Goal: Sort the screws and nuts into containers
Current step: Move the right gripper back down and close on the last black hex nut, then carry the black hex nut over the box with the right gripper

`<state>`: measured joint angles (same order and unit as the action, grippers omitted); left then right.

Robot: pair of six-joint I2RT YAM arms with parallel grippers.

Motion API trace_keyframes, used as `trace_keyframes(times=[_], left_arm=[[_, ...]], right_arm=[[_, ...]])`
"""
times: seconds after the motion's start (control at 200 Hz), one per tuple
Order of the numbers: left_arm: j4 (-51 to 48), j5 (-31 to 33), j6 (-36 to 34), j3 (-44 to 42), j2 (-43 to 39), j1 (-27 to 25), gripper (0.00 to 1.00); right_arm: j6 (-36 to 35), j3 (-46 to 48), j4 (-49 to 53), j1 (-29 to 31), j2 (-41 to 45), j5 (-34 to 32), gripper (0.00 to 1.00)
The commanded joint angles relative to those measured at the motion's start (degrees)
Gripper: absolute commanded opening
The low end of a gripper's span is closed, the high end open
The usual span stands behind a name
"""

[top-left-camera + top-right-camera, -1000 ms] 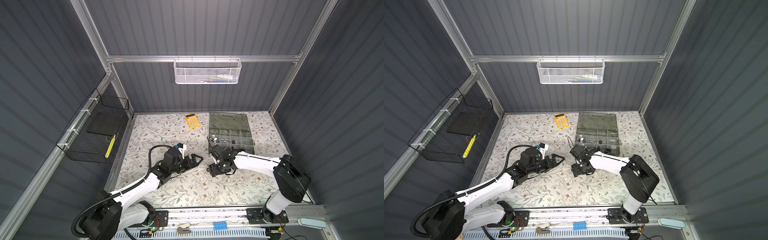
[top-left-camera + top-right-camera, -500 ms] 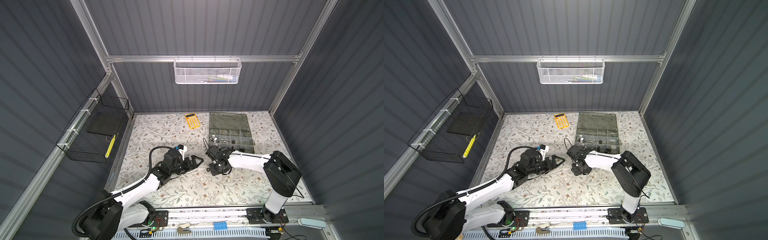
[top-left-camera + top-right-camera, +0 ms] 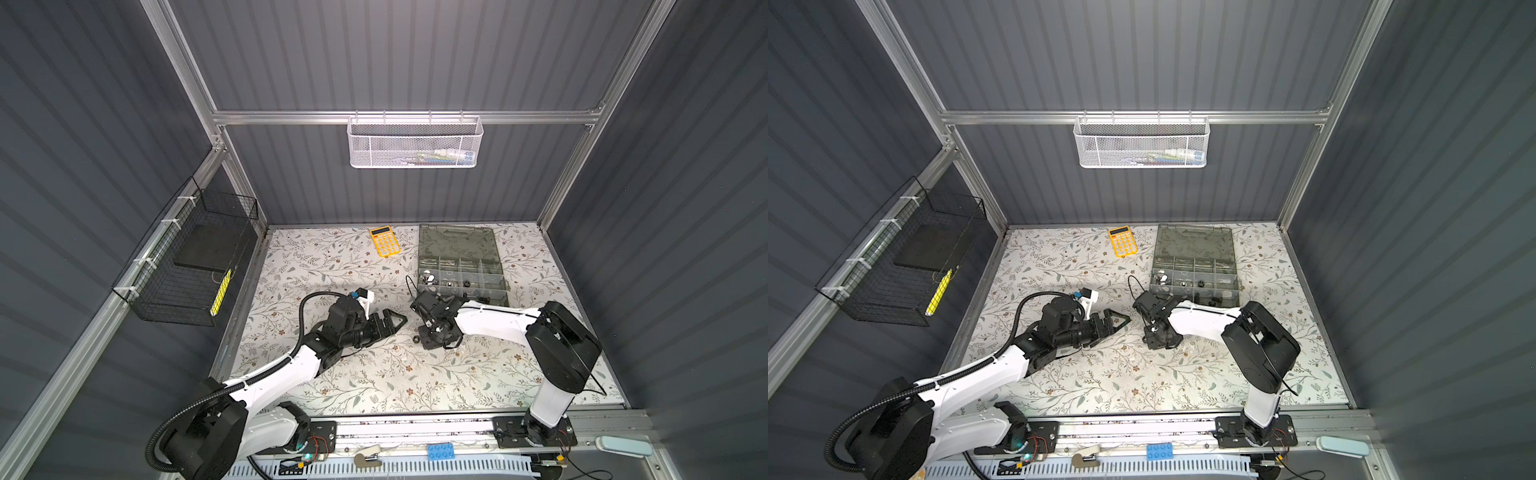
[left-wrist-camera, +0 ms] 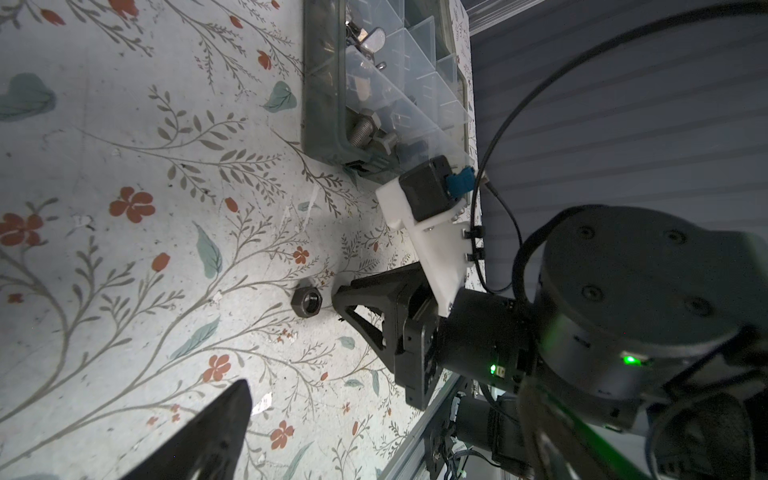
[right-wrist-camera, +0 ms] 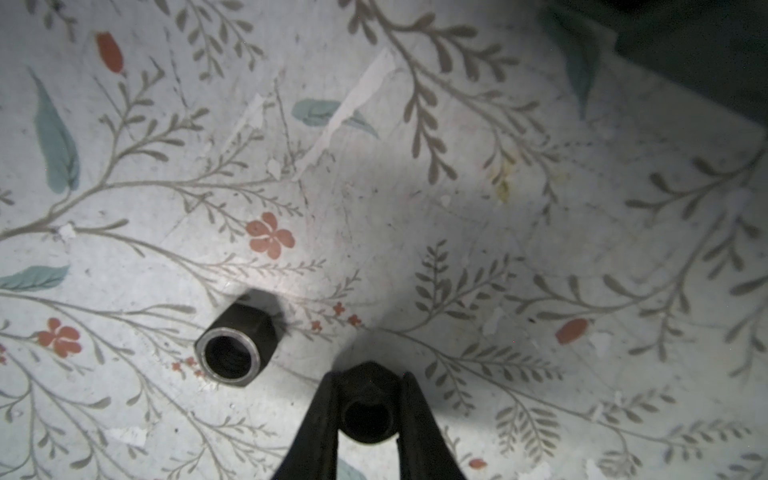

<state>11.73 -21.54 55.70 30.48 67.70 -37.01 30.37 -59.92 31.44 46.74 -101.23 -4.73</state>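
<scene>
The right gripper (image 5: pixel 370 380) is closed narrow on a black nut (image 5: pixel 368 415), pinched between both fingers down at the bench (image 5: pixel 457 187). A second black nut (image 5: pixel 232 349) lies loose on the bench just beside it, touching nothing. The grey box (image 4: pixel 322 104), with screws (image 4: pixel 361 129) and winged nuts (image 4: pixel 371 38) in its compartments, sits near, just beyond the right gripper. The left gripper (image 3: pixel 392 323) hangs wide open and empty, near the loose nut

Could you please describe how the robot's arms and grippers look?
The left arm and right arm have white links and black joints. The left gripper and right gripper are black, with triangular open-frame fingers. A black corrugated hose runs along the left arm.
</scene>
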Motion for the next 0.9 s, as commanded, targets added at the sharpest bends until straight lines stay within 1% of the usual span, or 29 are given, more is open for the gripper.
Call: trace_keyframes(times=[0.0, 0.175, 0.26, 0.34, 0.525, 0.67, 0.765, 0.89], left_arm=[[-0.74, -0.48, -1.39, 2.46, 0.65, 0.1, 1.0], [-0.76, -0.18, -1.82, 5.27, 2.61, -0.51, 1.0], [-0.32, 0.01, -2.18, 7.35, 4.64, -1.25, 1.0], [0.26, -0.2, -2.65, 10.05, 7.29, -1.89, 1.0], [1.88, -0.86, -3.58, 17.79, 15.02, -3.88, 1.0], [4.45, -1.96, -2.9, 23.72, 21.23, -5.43, 1.0], [4.86, -2.38, -2.88, 26.95, 24.01, -6.17, 1.0], [4.41, -2.84, -3.06, 29.58, 26.01, -6.45, 1.0]], right_arm=[[-0.82, -0.89, 2.41, -1.16, 2.15, -1.1, 0.14], [-2.19, -1.34, 3.32, -3.64, 4.85, -0.16, 0.13], [-3.37, -2.23, 4.3, -5.88, 6.95, -0.18, 0.13], [-4.73, -3.41, 5.61, -9.26, 9.12, -0.4, 0.14], [-7.74, -9.29, 7.84, -20.04, 11.12, -0.69, 0.15], [-8.81, -14.52, 7.51, -26.9, 7.99, 0.5, 0.16], [-9.27, -17.69, 7.62, -30.22, 4.46, 0.25, 0.16], [-9.79, -21.14, 7.03, -33.41, -0.78, 1.67, 0.17]])
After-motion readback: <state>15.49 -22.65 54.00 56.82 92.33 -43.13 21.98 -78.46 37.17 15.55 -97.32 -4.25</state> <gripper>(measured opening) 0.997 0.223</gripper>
